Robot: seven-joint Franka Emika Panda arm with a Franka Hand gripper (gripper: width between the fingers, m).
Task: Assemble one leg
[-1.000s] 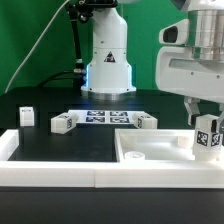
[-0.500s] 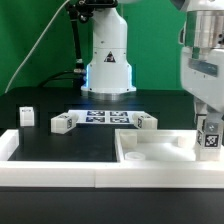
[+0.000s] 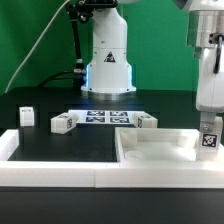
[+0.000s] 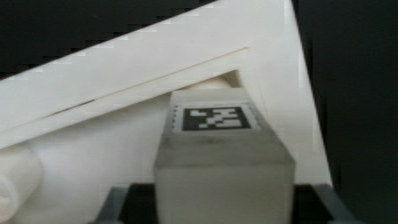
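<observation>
My gripper [image 3: 209,128] is shut on the leg [image 3: 209,139], a small white block with a black-and-white tag. It holds the leg upright at the exterior view's far right, over the right end of the large white panel [image 3: 155,152]. In the wrist view the leg [image 4: 217,150] fills the middle between the dark fingers [image 4: 118,206], with the gripper [image 4: 222,205] closed around it. Its tagged face points at a corner of the panel [image 4: 125,100]. I cannot tell whether the leg touches the panel.
Three more small white blocks lie on the black table: one at the exterior view's left [image 3: 27,116], one left of centre [image 3: 64,123], one right of centre [image 3: 146,121]. The marker board [image 3: 103,118] lies between them. The robot base [image 3: 107,60] stands behind.
My gripper has turned the leg in place above the panel's far right end.
</observation>
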